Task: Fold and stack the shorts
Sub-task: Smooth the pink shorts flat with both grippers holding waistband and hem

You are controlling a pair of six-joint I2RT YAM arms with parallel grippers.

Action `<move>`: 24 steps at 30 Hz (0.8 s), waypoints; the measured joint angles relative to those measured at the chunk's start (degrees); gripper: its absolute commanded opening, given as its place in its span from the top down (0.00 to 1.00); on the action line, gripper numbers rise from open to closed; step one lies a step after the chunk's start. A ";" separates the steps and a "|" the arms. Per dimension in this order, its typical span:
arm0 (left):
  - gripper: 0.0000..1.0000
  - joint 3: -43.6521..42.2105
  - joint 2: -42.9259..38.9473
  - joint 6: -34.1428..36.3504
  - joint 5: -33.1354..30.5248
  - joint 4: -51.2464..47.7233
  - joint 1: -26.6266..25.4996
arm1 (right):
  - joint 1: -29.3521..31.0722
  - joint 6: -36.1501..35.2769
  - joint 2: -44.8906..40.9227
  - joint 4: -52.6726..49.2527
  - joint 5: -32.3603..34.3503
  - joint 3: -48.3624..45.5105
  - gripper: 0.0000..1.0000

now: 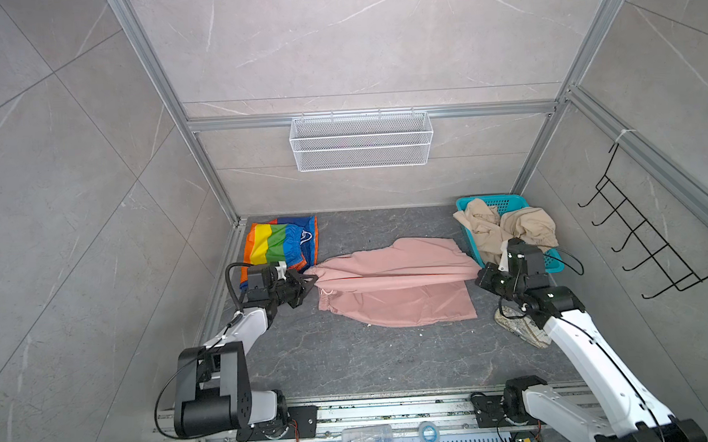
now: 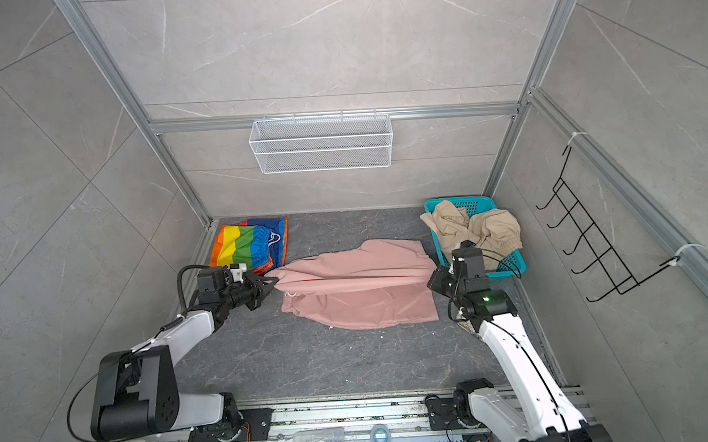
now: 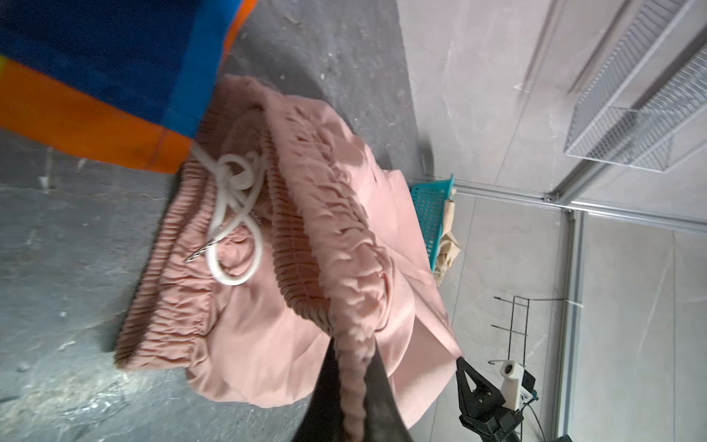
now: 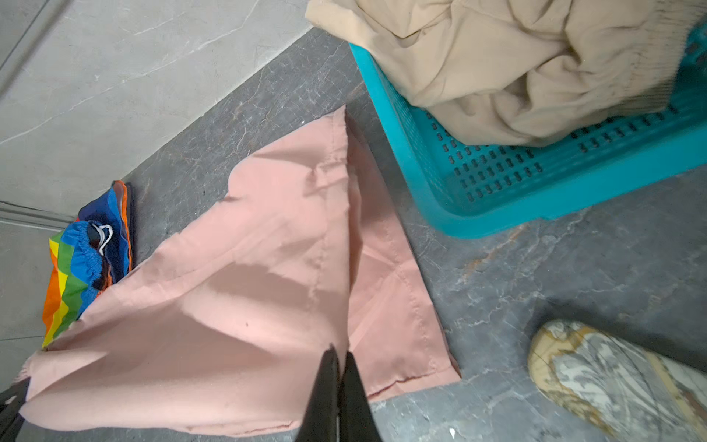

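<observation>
the pink shorts (image 1: 392,278) lie across the middle of the dark desk (image 1: 351,355), stretched sideways between the two arms. the left end effector (image 1: 311,279) is pinched tight on the gathered waistband, and in the left wrist view the ruched band runs straight down between its dark fingers (image 3: 378,386). the right end effector (image 4: 340,354) is closed on the hem at the opposite side, its two tips nearly touching with pink fabric caught between them. the gripped edge forms a taut raised ridge from one arm to the other, while a lower layer of the same shorts lies flat on the desk nearer the arm bases. a white drawstring (image 3: 233,199) sits knotted inside the open waistband. the rainbow shorts (image 1: 280,242) rest in the far left corner of the desk, just beside the pink waistband. the beige shorts (image 1: 510,222) are crumpled in the teal basket (image 1: 554,263) at the far right, spilling over its rim. a white wire basket (image 1: 360,140) hangs on the back wall, and a black hook rack (image 1: 644,240) hangs on the right wall.
</observation>
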 measured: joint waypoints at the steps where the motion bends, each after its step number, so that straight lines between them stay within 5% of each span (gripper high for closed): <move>1: 0.93 -1.20 -0.42 0.02 0.02 0.42 0.00 | -0.11 0.02 0.17 0.11 -0.07 -2.12 1.00; 7: 0.89 -9.77 5.49 -0.11 0.07 1.90 0.00 | -0.33 0.79 8.98 0.24 -1.11 -11.56 1.00; 17: 0.78 -11.63 8.74 -0.96 0.61 7.50 0.04 | -1.95 0.85 16.81 6.01 -0.76 -11.50 1.00; 22: 0.62 -11.63 6.16 -0.61 0.44 6.84 0.07 | -2.25 0.85 18.29 6.99 -0.35 -11.08 0.91; 24: 0.45 -11.63 3.91 -0.11 -0.07 5.46 0.07 | -2.25 0.68 18.47 6.97 -0.37 -11.04 0.84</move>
